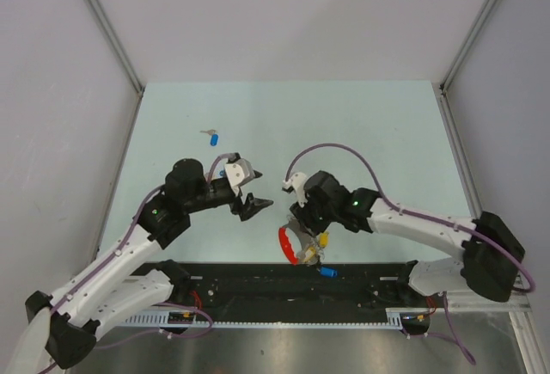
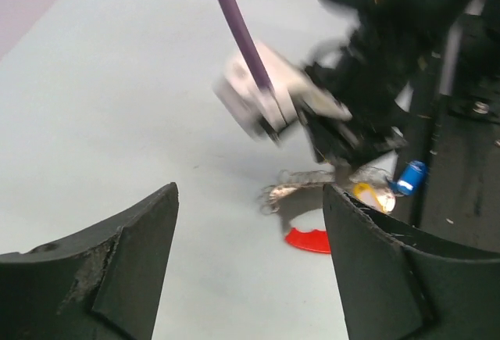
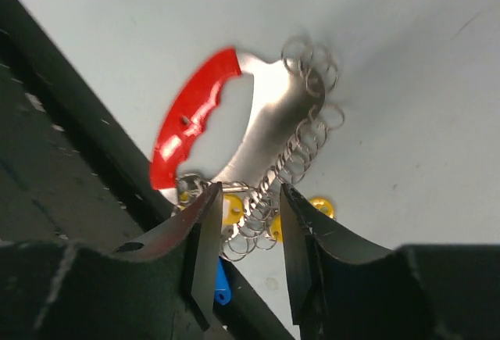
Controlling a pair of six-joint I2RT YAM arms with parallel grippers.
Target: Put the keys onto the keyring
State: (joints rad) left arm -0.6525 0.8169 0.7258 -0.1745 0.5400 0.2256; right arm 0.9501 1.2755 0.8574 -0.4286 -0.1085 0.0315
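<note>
The keyring point(image 3: 191, 129) lies on the table point(image 1: 361, 133), its metal links running between the right gripper point(image 3: 250, 193)'s parted jaws; whether they touch is hard to judge. Yellow- and blue-tagged keys point(image 3: 233, 209) bunch between the ring's four and five o'clock. Between its ten and eleven o'clock the left gripper point(image 2: 250, 199) gapes empty. A lone blue-tagged key point(image 1: 214, 137) lies toward eleven.
</note>
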